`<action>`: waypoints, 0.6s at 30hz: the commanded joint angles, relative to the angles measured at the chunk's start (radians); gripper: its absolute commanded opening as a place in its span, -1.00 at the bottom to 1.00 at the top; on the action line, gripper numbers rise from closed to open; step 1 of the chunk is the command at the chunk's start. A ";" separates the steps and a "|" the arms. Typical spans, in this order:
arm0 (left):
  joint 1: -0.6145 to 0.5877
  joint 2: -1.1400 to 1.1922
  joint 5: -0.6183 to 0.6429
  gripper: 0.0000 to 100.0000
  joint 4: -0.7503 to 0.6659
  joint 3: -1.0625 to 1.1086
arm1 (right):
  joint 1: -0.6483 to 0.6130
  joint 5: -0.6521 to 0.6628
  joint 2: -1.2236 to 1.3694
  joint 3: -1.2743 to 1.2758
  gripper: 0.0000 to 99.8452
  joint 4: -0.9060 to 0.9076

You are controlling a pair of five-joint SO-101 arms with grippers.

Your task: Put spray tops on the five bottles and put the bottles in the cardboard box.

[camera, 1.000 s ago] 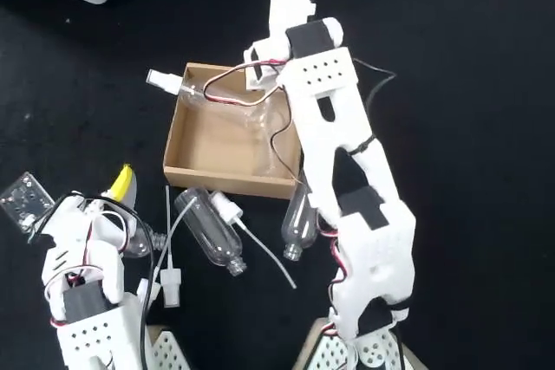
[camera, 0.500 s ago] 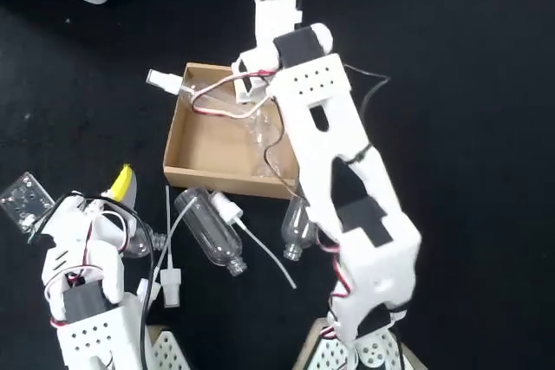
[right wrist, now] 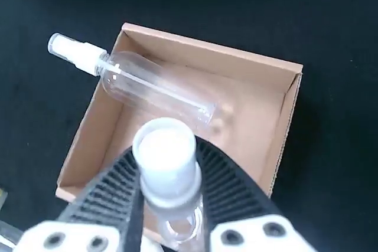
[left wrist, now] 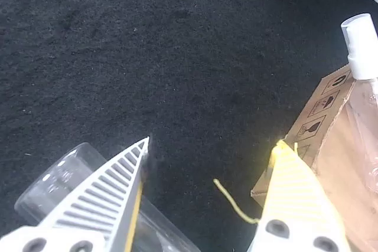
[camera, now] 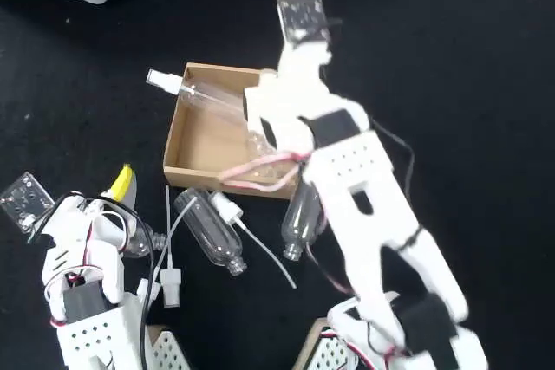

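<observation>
While over box point(right wrist: 248, 113) — bottle point(right wrist: 165, 156) between fingers point(right wrist: 231, 196)

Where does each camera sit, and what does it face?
High view: fixed overhead, looking down on the cardboard box, left arm and right arm.
Left wrist view: on the left arm, facing past the open left hand to the box.
Right wrist view: on the right arm, looking down past the right hand, shut on the held bottle, into the box.
All share the box and the capped bottle on its rim.

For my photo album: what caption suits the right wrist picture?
Right claw grips a white-capped clear plastic bottle above a brown cardboard box holding another capped bottle.
</observation>
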 commanded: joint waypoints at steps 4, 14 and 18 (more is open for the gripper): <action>0.001 -0.009 -0.008 -0.40 0.003 0.024 | -0.026 0.086 -0.219 0.220 -0.98 -0.184; 0.001 -0.009 -0.008 -0.40 0.003 0.024 | -0.028 0.222 -0.367 0.456 -0.98 -0.390; 0.001 -0.009 -0.008 -0.40 0.003 0.024 | -0.028 0.227 -0.412 0.555 -0.98 -0.506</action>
